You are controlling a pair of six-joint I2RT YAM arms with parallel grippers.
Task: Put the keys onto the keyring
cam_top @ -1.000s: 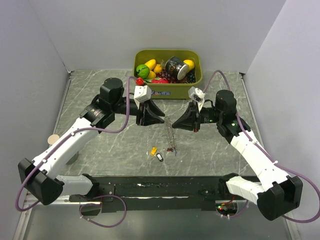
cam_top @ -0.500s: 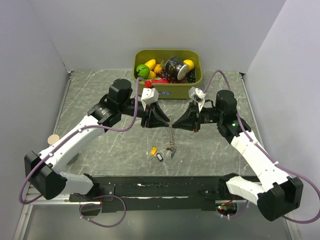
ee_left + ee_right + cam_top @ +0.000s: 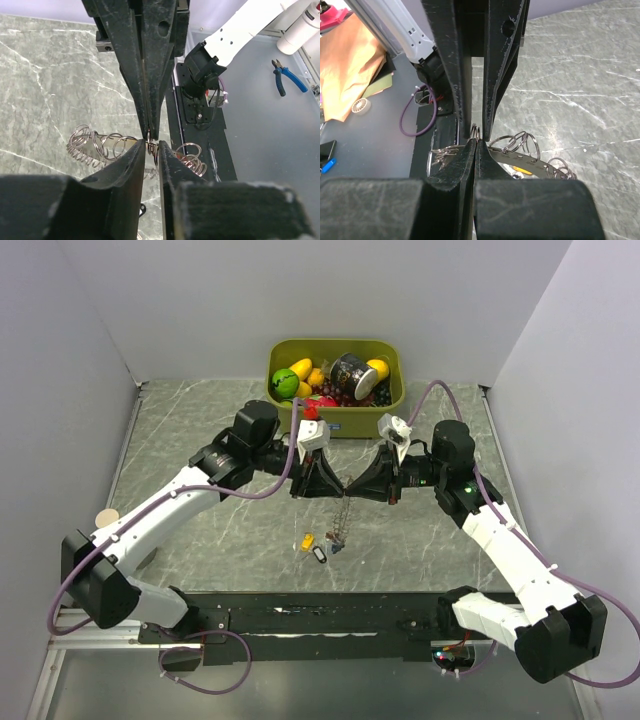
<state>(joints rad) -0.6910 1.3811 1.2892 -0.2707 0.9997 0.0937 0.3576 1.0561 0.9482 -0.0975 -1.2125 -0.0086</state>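
Observation:
The keyring is a grey metal band with several wire loops. It hangs over the table middle between the two grippers. My right gripper is shut on one small loop at its top; the right wrist view shows the pinch and the band behind it. My left gripper faces it tip to tip. Its jaws stand narrowly open on either side of the same loop, with a gap still showing. A yellow key and a black key lie on the table below.
A green bin of toy fruit and a can stands at the back centre. A small round disc lies at the left edge. A black rail runs along the near edge. Blue pliers lie off the table.
My left arm has moved right until its fingertips meet the right gripper's at the ring's top. The hanging keyring has swung a little. The right arm has held still.

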